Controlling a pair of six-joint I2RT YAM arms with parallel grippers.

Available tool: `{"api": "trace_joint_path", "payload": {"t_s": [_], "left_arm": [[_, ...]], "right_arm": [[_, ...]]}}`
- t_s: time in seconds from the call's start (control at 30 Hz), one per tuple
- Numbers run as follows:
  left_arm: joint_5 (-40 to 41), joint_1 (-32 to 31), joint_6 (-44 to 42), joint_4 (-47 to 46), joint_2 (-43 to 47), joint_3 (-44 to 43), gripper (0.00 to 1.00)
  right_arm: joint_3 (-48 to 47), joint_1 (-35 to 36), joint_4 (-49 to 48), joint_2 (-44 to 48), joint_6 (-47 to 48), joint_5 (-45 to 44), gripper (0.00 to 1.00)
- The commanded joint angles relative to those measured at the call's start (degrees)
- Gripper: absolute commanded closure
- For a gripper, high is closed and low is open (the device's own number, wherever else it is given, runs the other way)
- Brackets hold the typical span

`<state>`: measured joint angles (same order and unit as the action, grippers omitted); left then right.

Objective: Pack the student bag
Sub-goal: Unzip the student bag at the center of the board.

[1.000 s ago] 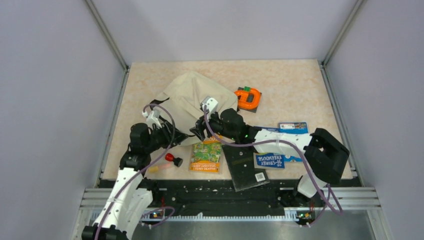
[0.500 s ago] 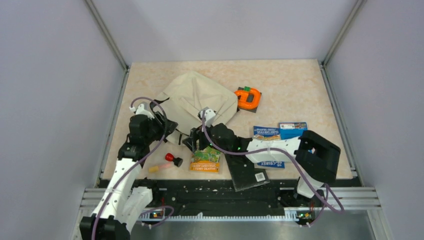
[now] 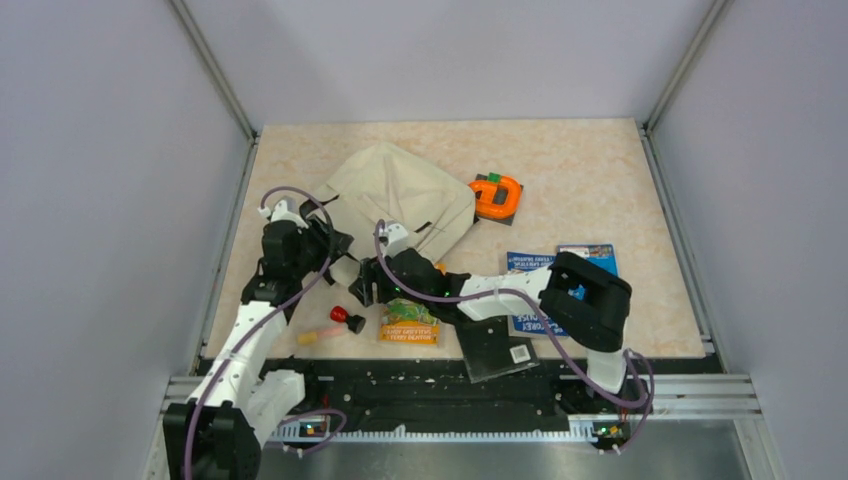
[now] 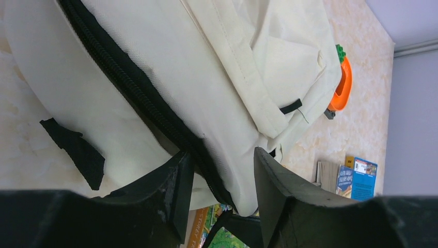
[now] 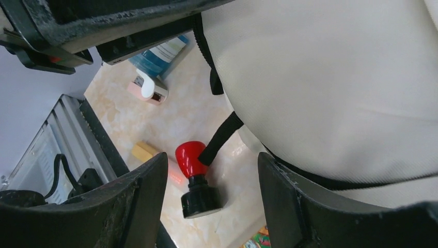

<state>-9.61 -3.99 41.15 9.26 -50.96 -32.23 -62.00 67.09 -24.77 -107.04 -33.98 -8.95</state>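
1. The left pincer (image 4: 221, 157) is spread, and the black zipper (image 4: 129, 85) edge of the student bag (image 4: 206, 62) runs between its fingers.
2. The right pincer (image 5: 213, 160) is spread too and pinches nothing. The bag fills the upper right of its view.
3. From above, the bag lies on the tabletop (image 3: 600, 170), a little left of the middle.
4. A red toy with a black base (image 5: 193, 175) stands low in the right wrist view.

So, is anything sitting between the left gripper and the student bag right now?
Nothing visible. The left gripper is open right at the student bag, its jaws either side of the black zipper edge; no other item lies between.
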Motion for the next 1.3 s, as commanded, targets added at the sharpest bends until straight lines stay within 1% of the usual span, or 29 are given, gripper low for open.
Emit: {"api": "trace_joint_path", "payload": {"t_s": [0.0,0.13,0.33,0.47,0.5,0.6,0.8,0.93,1.03,1.07,1.17,1.27], "left_arm": [[0.6,0.8,-0.2,-4.7,-2.1,-0.8,0.5],[-0.2,2.1,-1.3,-4.9,-4.4,-0.8,0.53],[-0.3,3.5,-1.7,-6.3,-6.1,-0.4,0.6],[1.1,3.5,-2.3,-6.5,-6.4,-0.5,0.63],[1.4,4.9,-2.5,-6.5,-6.3,-0.4,0.64],[2.7,5.1,-2.9,-7.1,-5.5,0.4,0.67],[4.3,5.1,-4.1,-7.0,-4.0,1.3,0.68],[4.1,5.1,-4.8,-6.4,-4.7,0.8,0.67],[3.2,5.1,-4.9,-6.2,-5.6,0.4,0.69],[3.5,5.1,-5.0,-6.0,-5.8,0.1,0.71],[3.6,5.2,-5.9,-5.3,-5.6,-0.3,0.75],[2.9,5.1,-6.1,-5.3,-5.3,-0.3,0.84]], "right_arm": [[-5.2,0.4,-0.8,-3.2,-0.2,-0.9,0.37],[-9.4,0.4,2.6,-5.8,1.5,-1.6,0.4],[-11.0,0.4,2.0,-8.0,2.4,-2.7,0.46],[-13.1,0.4,2.9,-9.5,3.6,-4.5,0.47],[-13.6,0.4,3.3,-9.9,3.9,-5.0,0.47],[-14.7,0.4,3.0,-10.9,5.1,-5.7,0.47],[-16.9,0.4,1.2,-13.7,6.4,-8.7,0.49],[-17.1,0.4,-2.5,-15.0,7.4,-10.6,0.55],[-18.3,0.4,-4.2,-16.3,8.1,-12.4,0.6],[-18.1,0.4,-5.6,-16.6,8.6,-13.0,0.62],[-17.8,0.4,-8.5,-17.2,9.5,-15.5,0.65],[-18.1,0.3,-10.5,-18.1,11.2,-17.0,0.7]]}}
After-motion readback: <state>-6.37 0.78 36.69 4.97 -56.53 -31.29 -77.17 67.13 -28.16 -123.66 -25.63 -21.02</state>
